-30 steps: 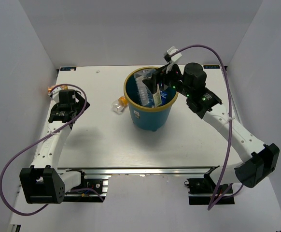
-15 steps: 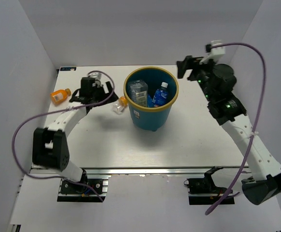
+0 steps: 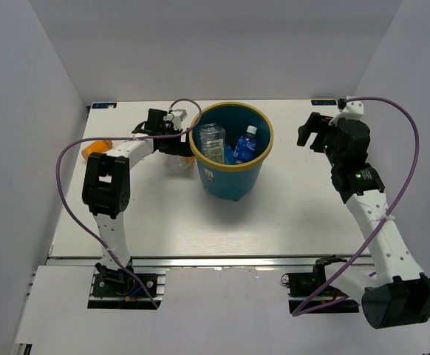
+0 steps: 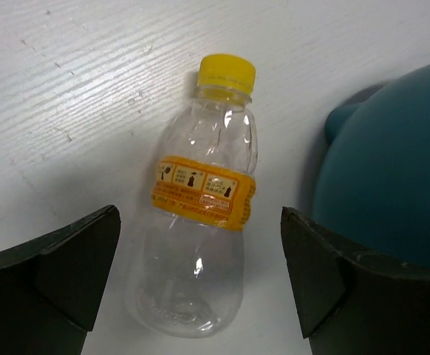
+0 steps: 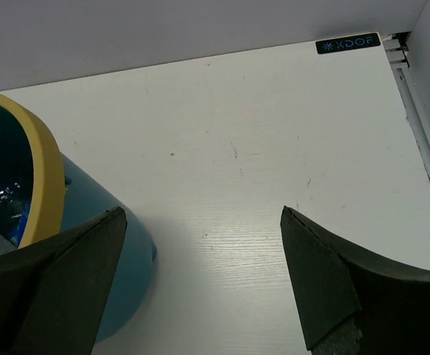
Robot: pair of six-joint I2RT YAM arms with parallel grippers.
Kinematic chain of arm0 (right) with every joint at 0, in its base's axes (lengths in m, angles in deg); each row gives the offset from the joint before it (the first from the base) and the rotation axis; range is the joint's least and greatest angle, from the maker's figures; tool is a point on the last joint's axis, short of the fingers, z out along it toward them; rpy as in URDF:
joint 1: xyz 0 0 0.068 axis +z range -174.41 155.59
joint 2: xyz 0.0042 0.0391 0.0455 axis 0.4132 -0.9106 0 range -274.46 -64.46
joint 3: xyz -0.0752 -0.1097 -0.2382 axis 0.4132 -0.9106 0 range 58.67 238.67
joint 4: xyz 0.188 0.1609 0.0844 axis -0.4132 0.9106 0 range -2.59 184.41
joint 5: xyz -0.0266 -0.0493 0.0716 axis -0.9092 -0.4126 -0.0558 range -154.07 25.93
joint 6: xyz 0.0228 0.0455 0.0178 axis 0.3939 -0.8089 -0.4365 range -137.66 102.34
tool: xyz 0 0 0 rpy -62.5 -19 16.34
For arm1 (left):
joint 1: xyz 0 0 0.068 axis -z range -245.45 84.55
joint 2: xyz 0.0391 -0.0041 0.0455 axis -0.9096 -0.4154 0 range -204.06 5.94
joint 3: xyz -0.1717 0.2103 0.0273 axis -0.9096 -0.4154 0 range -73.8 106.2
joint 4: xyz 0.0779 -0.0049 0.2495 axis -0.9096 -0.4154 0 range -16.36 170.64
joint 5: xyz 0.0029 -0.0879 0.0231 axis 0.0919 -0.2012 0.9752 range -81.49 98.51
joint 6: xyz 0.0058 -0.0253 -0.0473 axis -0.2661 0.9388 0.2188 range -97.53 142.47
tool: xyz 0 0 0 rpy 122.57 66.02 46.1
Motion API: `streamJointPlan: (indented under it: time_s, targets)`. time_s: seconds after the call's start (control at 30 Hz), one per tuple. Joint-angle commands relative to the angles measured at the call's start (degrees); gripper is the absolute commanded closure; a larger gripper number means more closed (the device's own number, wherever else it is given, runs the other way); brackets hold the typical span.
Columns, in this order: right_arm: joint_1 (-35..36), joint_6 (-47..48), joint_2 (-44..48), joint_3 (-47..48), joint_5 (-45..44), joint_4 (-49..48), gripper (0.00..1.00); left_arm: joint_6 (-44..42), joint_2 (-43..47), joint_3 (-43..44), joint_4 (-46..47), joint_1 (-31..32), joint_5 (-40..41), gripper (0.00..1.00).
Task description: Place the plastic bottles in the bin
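Hovering over the next pickup, my left claw (image 4: 198,248) is spread wide and holds nothing. Its two dark fingers (image 4: 52,274) stand on either side of a small clear plastic bottle with a yellow cap and an orange label band (image 4: 200,222). That bottle lies on its side on the white wood-grained table (image 4: 67,89), just left of the round teal-blue plastic bin with the yellow-tan rim (image 3: 231,185). Its cap points away from my wrist, and a thin strip of table shows between it and the bin's wall.

I judge the step in hand to be the reach for this bottle, with the grasp not yet made. Next I should lower until the fingers bracket the body near the label and squeeze gently, since the thin shell will likely dent. Then I lift above the rim and let go over the opening. The finger on the bin's side is close to the wall, so I must not nudge it.

Inside the bin stand a clear square-shouldered bottle (image 3: 211,140) and a white-capped bottle with a blue label (image 3: 248,142). Farther left of the bin, an orange bottle (image 3: 91,150) peeks from behind my own arm. Right of the bin, well apart from it, my right claw (image 3: 311,133) hangs wide open and empty.
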Motion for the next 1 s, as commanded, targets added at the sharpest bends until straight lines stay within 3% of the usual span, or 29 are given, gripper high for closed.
streamJointPlan:
  time_s: [0.0,0.17,0.2,0.3,0.33,0.37,0.5,0.67,0.8,0.97]
  targets:
    - [-0.90,-1.50,0.55,-0.33,2.62,-2.59,0.11,-4.72,1.02,-0.57,-1.39,-0.07,-2.06,0.02]
    - [-1.87,-2.82,0.37,-1.82,2.71,-2.15,0.11,-4.20,3.39,-8.39,2.74,0.19,-4.08,0.02]
    - [-1.96,-3.08,0.37,-2.26,2.71,-2.15,0.11,-3.59,3.83,-9.18,3.53,0.10,-3.38,0.06]
    - [-2.57,-4.58,0.90,-4.54,2.71,-2.07,0.11,-0.26,5.58,-10.94,4.85,0.10,0.38,0.29]
    - [-2.66,-4.93,1.08,-5.24,2.54,-1.89,0.11,0.37,6.29,-11.21,4.94,0.10,1.53,0.46]
    - [-3.01,-5.11,1.60,-5.95,2.19,-1.71,0.11,1.33,6.90,-11.30,4.77,0.10,2.42,0.54]
    - [-3.71,-7.48,3.18,-12.25,-0.27,-0.04,0.10,3.97,11.82,-11.47,2.49,0.10,8.56,0.67]
    - [-4.51,-8.45,5.21,-17.55,0.69,0.40,0.11,9.94,24.47,-11.48,0.47,0.01,20.51,0.68]
    - [-4.77,-8.54,5.21,-17.91,2.71,0.31,0.11,13.20,32.12,-4.63,-0.86,0.19,19.05,0.64]
    - [-4.86,-8.10,6.61,-19.75,1.22,0.22,0.11,16.72,38.72,-1.64,4.85,2.11,8.25,0.54]
